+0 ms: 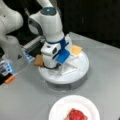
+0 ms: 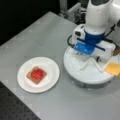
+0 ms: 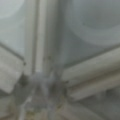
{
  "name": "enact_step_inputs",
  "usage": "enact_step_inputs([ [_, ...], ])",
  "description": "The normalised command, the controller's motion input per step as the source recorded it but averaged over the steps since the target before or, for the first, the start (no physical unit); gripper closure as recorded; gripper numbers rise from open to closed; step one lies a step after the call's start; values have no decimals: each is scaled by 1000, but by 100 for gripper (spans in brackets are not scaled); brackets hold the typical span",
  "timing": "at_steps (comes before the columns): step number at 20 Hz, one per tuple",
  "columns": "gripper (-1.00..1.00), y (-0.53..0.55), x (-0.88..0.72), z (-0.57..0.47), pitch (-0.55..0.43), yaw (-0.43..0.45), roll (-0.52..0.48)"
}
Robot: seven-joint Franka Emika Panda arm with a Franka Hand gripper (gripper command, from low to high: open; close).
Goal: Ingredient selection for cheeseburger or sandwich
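the tool is lowered into the round white divided tray, over its partitions near the tray's left side in a front view; whether its fingers are apart or together cannot be told, since they are hidden behind the blue-and-white wrist body in both front views. in the wrist view only white divider ridges meeting at a hub are seen close up, and no ingredient is made out there (too blurred to say more). a yellow square is left on the tray's far rim, seen again at the tray's right edge in a front view. a tan-brown toast square lies at the tray's left edge, just beside the tool, so it is judged to be the nearest ingredient. the sandwich so far is kept on a white paper plate, well apart from the tray on the grey tabletop: a toast base with a red disc on top, presumably started there as the assembly spot. no green leaf or dark brown disc is visible.
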Motion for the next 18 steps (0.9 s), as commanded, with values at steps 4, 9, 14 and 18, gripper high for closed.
enact_step_inputs([
  [4,-100,33,-166,-239,-26,281,-52],
  [9,-100,32,-158,-236,34,323,-29],
  [14,-100,32,-145,-232,59,343,-34],
  [18,-100,27,-138,-228,76,318,-31],
])
